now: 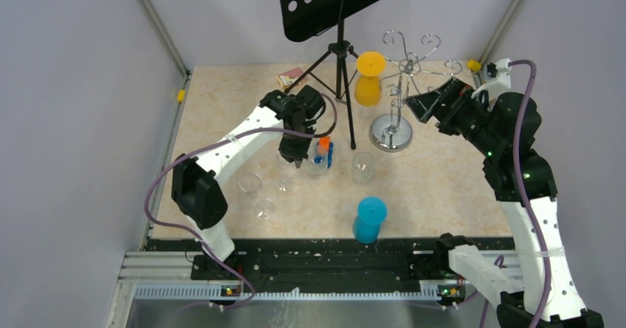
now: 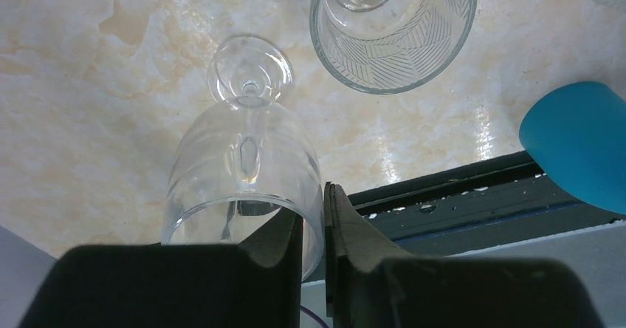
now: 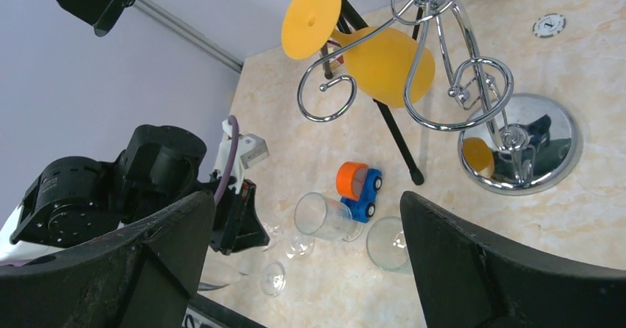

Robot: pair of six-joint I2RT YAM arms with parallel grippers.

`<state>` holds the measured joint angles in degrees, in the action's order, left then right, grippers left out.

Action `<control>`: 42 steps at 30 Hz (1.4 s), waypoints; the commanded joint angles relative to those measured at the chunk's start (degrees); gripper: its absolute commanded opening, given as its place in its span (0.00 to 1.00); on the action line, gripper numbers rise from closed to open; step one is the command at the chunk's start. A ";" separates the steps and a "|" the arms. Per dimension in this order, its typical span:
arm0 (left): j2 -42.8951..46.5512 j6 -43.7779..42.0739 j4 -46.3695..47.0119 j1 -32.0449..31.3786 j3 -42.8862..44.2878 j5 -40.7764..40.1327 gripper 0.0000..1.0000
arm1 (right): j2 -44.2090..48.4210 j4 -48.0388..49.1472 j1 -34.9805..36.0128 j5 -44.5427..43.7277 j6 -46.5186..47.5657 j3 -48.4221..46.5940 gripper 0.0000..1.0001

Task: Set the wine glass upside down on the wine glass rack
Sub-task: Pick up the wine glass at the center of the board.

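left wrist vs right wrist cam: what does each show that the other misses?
Left wrist only: the left fingers pinching the wine glass at its rim, plus a blue cup. Right wrist only: the chrome wine glass rack, an orange goblet, a toy truck, the wide-open right fingers. Both: the marbled table and other clear glasses.

Clear wine glass (image 2: 243, 169), chrome rack (image 1: 391, 133)

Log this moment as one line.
left gripper: pinching wine glass rim | right gripper: open, empty, beside rack | glass: on table, not yet hung
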<state>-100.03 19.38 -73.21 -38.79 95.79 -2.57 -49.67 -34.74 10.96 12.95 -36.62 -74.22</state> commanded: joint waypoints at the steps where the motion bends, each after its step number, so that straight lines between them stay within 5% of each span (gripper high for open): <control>1: 0.31 -0.04 -0.74 -0.39 0.84 -0.86 0.10 | -0.16 3.81 -0.52 -0.56 -0.08 -0.57 0.98; 5: -0.30 -0.76 -1.81 -0.46 1.78 -1.17 0.00 | -0.50 4.41 -0.56 -0.55 0.00 -0.44 0.98; 27: 4.59 -2.03 -5.74 -0.63 19.65 -9.48 0.00 | -1.71 7.11 -0.58 -0.35 -0.07 -0.58 0.98; 34: 12.78 -2.15 2.44 -0.64 19.42 -8.66 0.00 | -2.14 7.42 -0.54 0.38 -0.66 -0.63 0.98; 42: 24.09 0.02 23.17 -0.50 9.26 6.02 0.00 | -2.24 8.52 -0.55 1.54 -2.43 0.10 0.98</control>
<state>-81.08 17.89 -65.32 -39.16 109.80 -5.19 -51.94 -29.52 10.96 13.30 -37.56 -74.22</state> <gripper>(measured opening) 0.156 0.984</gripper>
